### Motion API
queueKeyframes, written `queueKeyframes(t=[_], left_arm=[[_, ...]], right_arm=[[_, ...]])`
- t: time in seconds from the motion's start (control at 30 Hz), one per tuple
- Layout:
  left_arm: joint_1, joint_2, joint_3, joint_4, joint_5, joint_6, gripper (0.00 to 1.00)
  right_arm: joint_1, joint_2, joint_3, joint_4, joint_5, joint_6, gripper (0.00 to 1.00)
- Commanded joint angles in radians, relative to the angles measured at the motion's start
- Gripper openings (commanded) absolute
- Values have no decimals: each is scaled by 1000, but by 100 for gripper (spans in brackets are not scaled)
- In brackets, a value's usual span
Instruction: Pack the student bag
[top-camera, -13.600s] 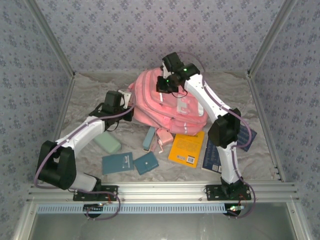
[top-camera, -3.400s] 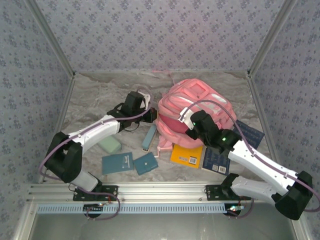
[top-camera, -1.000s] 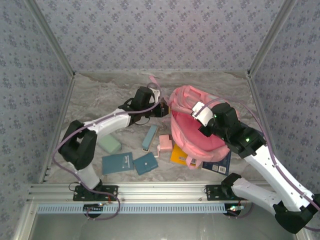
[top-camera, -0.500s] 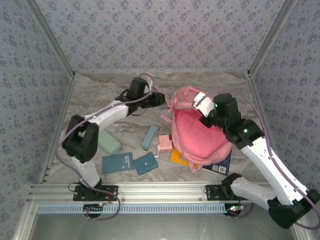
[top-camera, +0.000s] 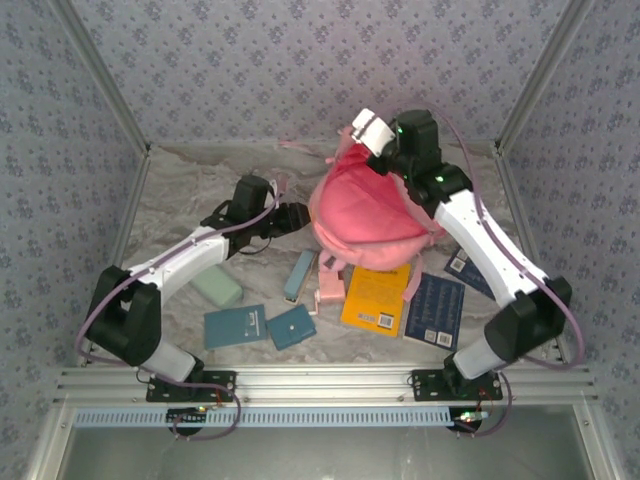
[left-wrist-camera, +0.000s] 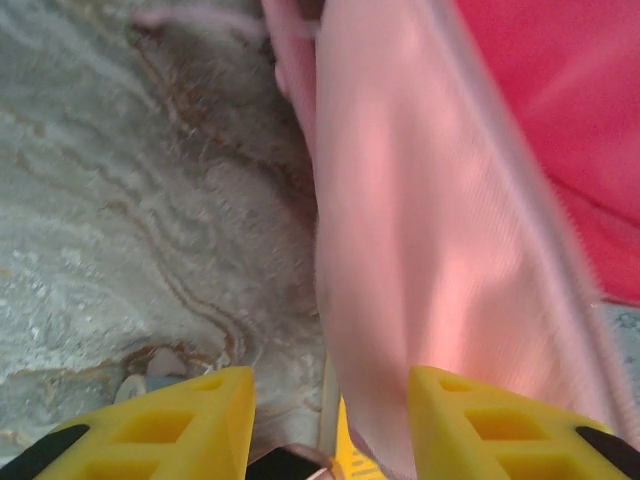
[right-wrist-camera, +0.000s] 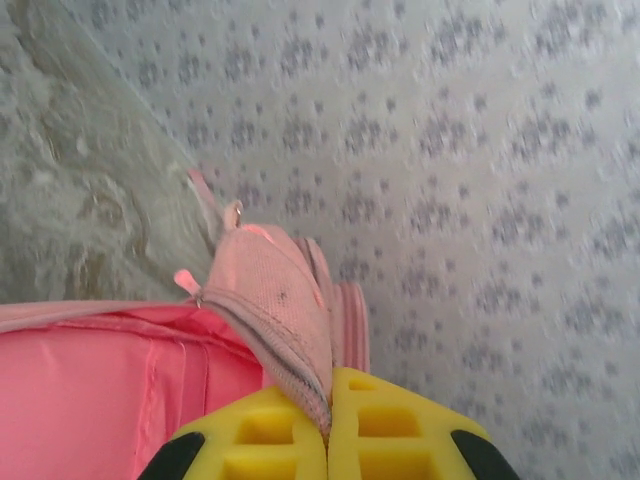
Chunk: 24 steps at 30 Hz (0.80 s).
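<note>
My right claw (right-wrist-camera: 328, 395) is pinched shut on the bag's (top-camera: 365, 215) zipper rim, holding it up so the mouth gapes for loading, I judge. My left claw (left-wrist-camera: 330, 390) hangs open and empty just left of the bag. The books (top-camera: 375, 297) lie just in front of it.

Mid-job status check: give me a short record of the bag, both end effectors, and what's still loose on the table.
bag: student bag held up by its top edge, lower part over the yellow book
right end effector: shut on the student bag's zipper edge
left end effector: open, beside the bag's left side, holding nothing
loose on table: yellow book, dark blue book, large teal notebook, small teal notebook, mint case, light blue case
</note>
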Motion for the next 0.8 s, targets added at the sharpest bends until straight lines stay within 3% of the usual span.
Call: queueKeyframes(t=[0.0, 0.33, 0.53, 0.63, 0.77], left_arm=[[-5, 41, -6, 36, 21, -36, 43], [-7, 109, -16, 123, 52, -81, 42], [-8, 162, 10, 146, 61, -102, 42], [-8, 177, 20, 141, 68, -108, 43], [-5, 125, 18, 88, 42, -77, 44]], right_arm=[[83, 63, 149, 197, -148, -36, 0], [266, 247, 258, 199, -219, -95, 0], [225, 297, 187, 208, -108, -27, 0], [200, 306, 137, 211, -47, 11, 6], [174, 304, 66, 247, -8, 83, 8]])
